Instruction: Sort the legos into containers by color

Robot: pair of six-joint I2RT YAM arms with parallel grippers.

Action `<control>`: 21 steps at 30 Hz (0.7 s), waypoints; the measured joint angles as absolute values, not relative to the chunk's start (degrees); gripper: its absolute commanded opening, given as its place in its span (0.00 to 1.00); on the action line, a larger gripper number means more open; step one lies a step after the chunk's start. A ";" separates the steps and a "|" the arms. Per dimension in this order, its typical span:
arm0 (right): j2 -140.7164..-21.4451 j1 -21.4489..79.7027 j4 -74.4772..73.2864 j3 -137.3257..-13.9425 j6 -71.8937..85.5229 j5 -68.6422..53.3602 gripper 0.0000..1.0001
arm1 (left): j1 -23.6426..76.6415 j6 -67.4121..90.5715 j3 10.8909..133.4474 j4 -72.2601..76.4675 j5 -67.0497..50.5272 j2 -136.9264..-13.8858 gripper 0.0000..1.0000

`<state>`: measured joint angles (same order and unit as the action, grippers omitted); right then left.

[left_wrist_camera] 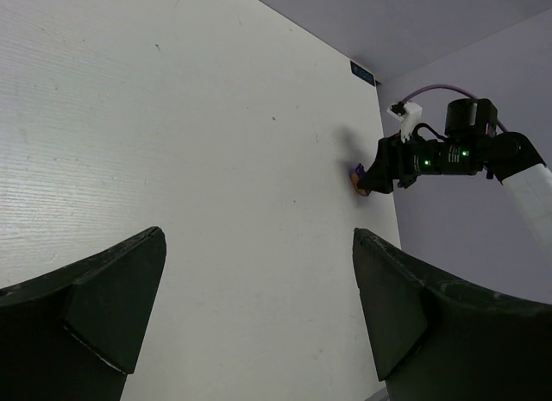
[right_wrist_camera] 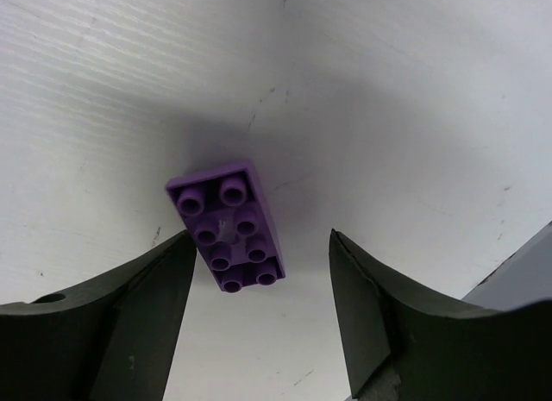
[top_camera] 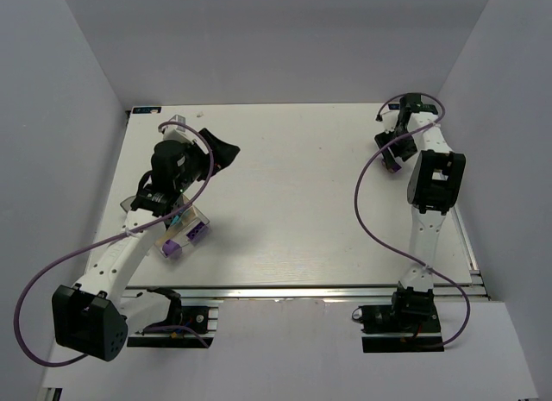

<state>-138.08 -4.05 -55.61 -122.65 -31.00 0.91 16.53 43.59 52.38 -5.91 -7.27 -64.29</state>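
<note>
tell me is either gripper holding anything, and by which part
Nothing is held. The right gripper straddles the purple brick, jaws open; the left gripper is open and empty.

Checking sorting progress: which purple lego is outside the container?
The purple brick flanked by the right gripper, far right; the others sit in the container.

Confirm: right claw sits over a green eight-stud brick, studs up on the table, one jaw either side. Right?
Wrong colour: the brick is purple, not green, per the right wrist view. The rest stands: the right claw sits over it, studs up on the table, one jaw either side.
</note>
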 measured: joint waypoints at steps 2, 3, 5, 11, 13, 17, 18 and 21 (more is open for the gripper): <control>-138.82 -4.05 -56.29 -124.49 -31.64 0.27 0.67 | 16.53 43.64 52.38 -5.93 -7.27 -64.29 0.98; -139.13 -4.03 -56.62 -125.14 -31.97 -0.03 0.67 | 16.53 43.79 52.38 -5.93 -7.27 -64.29 0.98; -139.59 -3.95 -57.30 -125.93 -32.84 -0.49 0.66 | 16.53 43.99 52.38 -5.96 -7.25 -64.27 0.98; -140.64 -3.57 -59.09 -126.80 -34.94 -1.34 0.65 | 16.53 44.62 52.38 -6.00 -6.70 -63.61 0.98; -140.84 -3.57 -59.53 -127.00 -35.14 -1.48 0.64 | 16.53 44.84 52.38 -6.00 -6.55 -63.09 0.98; -140.86 -3.57 -60.36 -127.09 -35.59 -1.69 0.59 | 16.53 45.08 52.38 -5.98 -6.42 -61.93 0.98; -140.84 -3.55 -60.49 -127.07 -35.68 -1.72 0.58 | 16.53 45.10 52.38 -5.98 -6.42 -61.80 0.98; -140.86 -3.25 -60.60 -127.07 -36.14 -1.69 0.56 | 16.53 45.10 52.38 -6.00 -6.42 -61.73 0.98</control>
<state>-140.86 -3.25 -60.60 -127.07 -36.14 -1.69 16.53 45.10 52.38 -6.00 -6.42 -61.73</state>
